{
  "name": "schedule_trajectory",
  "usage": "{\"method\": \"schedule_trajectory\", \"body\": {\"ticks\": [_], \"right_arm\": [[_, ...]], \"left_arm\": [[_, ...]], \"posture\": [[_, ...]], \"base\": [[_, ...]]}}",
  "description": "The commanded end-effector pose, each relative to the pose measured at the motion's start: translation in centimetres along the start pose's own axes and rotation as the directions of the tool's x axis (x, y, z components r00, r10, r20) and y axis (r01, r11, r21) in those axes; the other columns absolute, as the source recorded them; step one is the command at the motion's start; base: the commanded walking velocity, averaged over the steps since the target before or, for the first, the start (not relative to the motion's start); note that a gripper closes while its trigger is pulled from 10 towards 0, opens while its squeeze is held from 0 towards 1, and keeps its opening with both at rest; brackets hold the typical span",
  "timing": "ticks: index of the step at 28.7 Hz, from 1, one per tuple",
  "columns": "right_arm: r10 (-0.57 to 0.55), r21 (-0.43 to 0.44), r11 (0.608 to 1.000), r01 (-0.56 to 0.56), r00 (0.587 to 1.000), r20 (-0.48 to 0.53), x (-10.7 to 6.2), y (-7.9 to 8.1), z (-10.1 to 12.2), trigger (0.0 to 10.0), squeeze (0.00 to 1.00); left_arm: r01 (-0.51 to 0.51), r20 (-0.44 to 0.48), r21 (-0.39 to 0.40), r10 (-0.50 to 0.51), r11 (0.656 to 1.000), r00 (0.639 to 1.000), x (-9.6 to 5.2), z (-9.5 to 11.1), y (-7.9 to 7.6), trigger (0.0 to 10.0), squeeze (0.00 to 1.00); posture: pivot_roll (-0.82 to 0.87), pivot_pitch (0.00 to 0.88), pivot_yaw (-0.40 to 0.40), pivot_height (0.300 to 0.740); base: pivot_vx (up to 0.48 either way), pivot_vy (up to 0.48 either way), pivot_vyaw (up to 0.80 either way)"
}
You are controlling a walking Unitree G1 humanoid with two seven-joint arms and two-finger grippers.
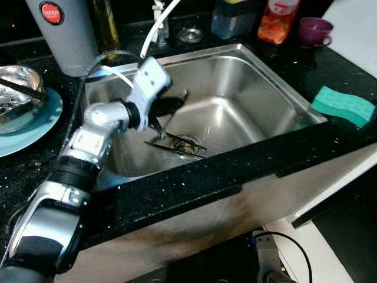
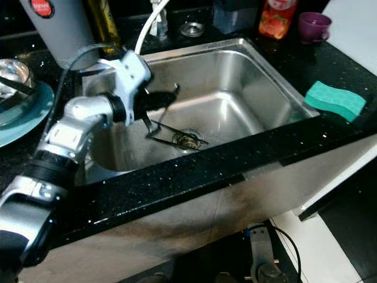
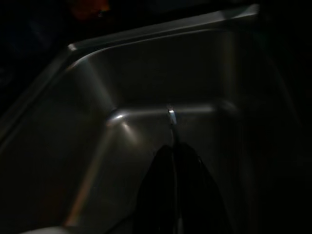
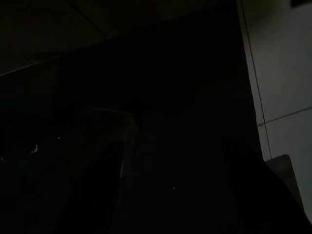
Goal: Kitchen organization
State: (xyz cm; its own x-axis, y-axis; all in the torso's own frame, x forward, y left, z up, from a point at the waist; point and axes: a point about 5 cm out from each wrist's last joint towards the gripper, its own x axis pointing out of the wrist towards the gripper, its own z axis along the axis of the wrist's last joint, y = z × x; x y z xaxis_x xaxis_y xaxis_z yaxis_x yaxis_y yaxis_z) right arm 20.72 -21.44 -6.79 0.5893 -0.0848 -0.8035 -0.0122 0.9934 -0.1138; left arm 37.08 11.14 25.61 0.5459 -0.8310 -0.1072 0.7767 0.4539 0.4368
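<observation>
The left end effector (image 1: 172, 106) is reaching into the sink (image 1: 268, 88) at the centre of the frame, its fingers clenching a thin metal utensil (image 3: 171, 119). More cutlery (image 1: 177, 146) is lying near the drain. The utensil is probably light, stiff and slippery, so gripping mid-handle seems safest.

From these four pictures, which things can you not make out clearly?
- Utensil near the sink drain: thin and dark, its kind is unclear.
- Left gripper: in the dim wrist view a slim metal piece sits between the fingers; what it is stays unclear.
- Right wrist view: nearly black.
- Grey jug and orange bottle: tops cut off by the edge.
</observation>
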Motion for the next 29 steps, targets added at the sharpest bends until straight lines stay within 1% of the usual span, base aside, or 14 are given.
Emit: {"method": "schedule_trajectory", "body": {"ticks": [1,3,4,5,11,14,15,17,18,19,23,27,28,29], "right_arm": [[-0.001,0.002,1.0,0.001,0.999,-0.04,-0.1,-0.1,-1.1,10.0,0.0],[0.0,0.001,1.0,0.0,0.999,-0.04,-0.1,-0.1,-1.0,10.0,0.0],[0.0,0.0,1.0,0.0,0.999,-0.04,-0.1,-0.1,-1.0,10.0,0.0],[0.001,-0.001,1.0,-0.001,0.999,-0.04,-0.1,0.0,-1.0,10.0,0.0],[0.001,0.002,1.0,-0.001,0.999,-0.04,-0.1,0.0,-1.0,10.0,0.0],[0.004,0.004,1.0,-0.003,0.999,-0.038,-0.1,0.1,-1.0,10.0,0.0],[0.005,0.004,1.0,-0.005,0.999,-0.037,-0.1,0.1,-0.9,10.0,0.0],[0.007,0.005,1.0,-0.007,0.999,-0.035,-0.1,0.1,-0.9,10.0,0.0],[0.007,0.004,1.0,-0.007,0.999,-0.035,-0.1,0.1,-0.9,10.0,0.0],[0.01,0.003,1.0,-0.01,0.999,-0.035,-0.1,0.1,-0.9,10.0,0.0],[0.034,0.002,0.999,-0.034,0.999,-0.022,-0.1,0.3,-0.7,10.0,0.0],[0.048,0.01,0.999,-0.048,0.999,-0.016,-0.1,0.4,-0.6,10.0,0.0],[0.049,0.007,0.999,-0.049,0.999,-0.016,-0.1,0.3,-0.6,10.0,0.0],[0.049,0.007,0.999,-0.049,0.999,-0.016,-0.1,0.3,-0.6,10.0,0.0]], "left_arm": [[0.03,-0.003,-0.012,-0.03,0.999,1.0,0.1,-0.2,-0.6,10.0,0.0],[0.027,-0.004,-0.022,-0.027,0.999,1.0,0.2,-0.4,-0.7,10.0,0.0],[0.026,-0.017,-0.032,-0.026,0.999,1.0,0.4,-0.8,-1.0,10.0,0.53],[0.028,-0.031,-0.03,-0.029,0.999,0.999,0.4,-1.2,-1.2,10.0,1.0],[0.021,-0.055,-0.038,-0.023,0.999,0.998,0.4,-1.9,-1.5,10.0,1.0],[0.005,-0.039,-0.04,-0.006,0.999,0.999,0.3,-1.7,-1.4,10.0,1.0],[0.017,0.009,-0.064,-0.016,0.998,1.0,0.2,-1.1,-1.4,10.0,0.0],[0.052,0.108,-0.106,-0.041,0.993,0.993,-0.2,0.2,-1.5,10.0,0.0],[0.058,0.127,-0.112,-0.043,0.992,0.991,-0.3,0.4,-1.6,10.0,0.0],[0.082,0.196,-0.152,-0.051,0.985,0.979,-0.8,1.2,-1.7,10.0,0.0],[0.152,0.348,-0.196,-0.077,0.969,0.934,-2.4,2.8,-2.0,10.0,0.0],[0.182,0.383,-0.191,-0.097,0.965,0.919,-3.3,3.3,-2.4,10.0,0.0],[0.209,0.403,-0.19,-0.118,0.959,0.908,-4.1,3.7,-3.0,10.0,0.0],[0.209,0.403,-0.19,-0.118,0.959,0.908,-4.1,3.7,-3.0,10.0,0.0]], "posture": [[0.01,0.154,0.035,0.74],[0.01,0.154,0.033,0.74],[0.01,0.154,0.034,0.74],[0.01,0.153,0.035,0.74],[0.01,0.151,0.038,0.74],[0.01,0.149,0.038,0.74],[0.01,0.149,0.039,0.74],[0.01,0.15,0.038,0.74],[0.01,0.15,0.038,0.74],[0.01,0.147,0.037,0.74],[0.02,0.145,0.039,0.74],[0.02,0.145,0.038,0.74],[0.02,0.144,0.035,0.74],[0.02,0.144,0.035,0.74]], "base": [[0.0,0.0,0.0],[0.0,0.0,0.0],[0.0,0.0,0.0],[0.0,0.0,0.0],[0.0,0.0,0.0],[0.0,0.0,0.0],[0.0,0.0,0.0],[0.0,0.0,0.0],[0.0,0.0,0.0],[0.0,0.0,0.0],[0.0,0.0,0.0],[0.0,0.0,0.0],[0.0,0.0,0.0],[0.0,0.0,0.0]]}}
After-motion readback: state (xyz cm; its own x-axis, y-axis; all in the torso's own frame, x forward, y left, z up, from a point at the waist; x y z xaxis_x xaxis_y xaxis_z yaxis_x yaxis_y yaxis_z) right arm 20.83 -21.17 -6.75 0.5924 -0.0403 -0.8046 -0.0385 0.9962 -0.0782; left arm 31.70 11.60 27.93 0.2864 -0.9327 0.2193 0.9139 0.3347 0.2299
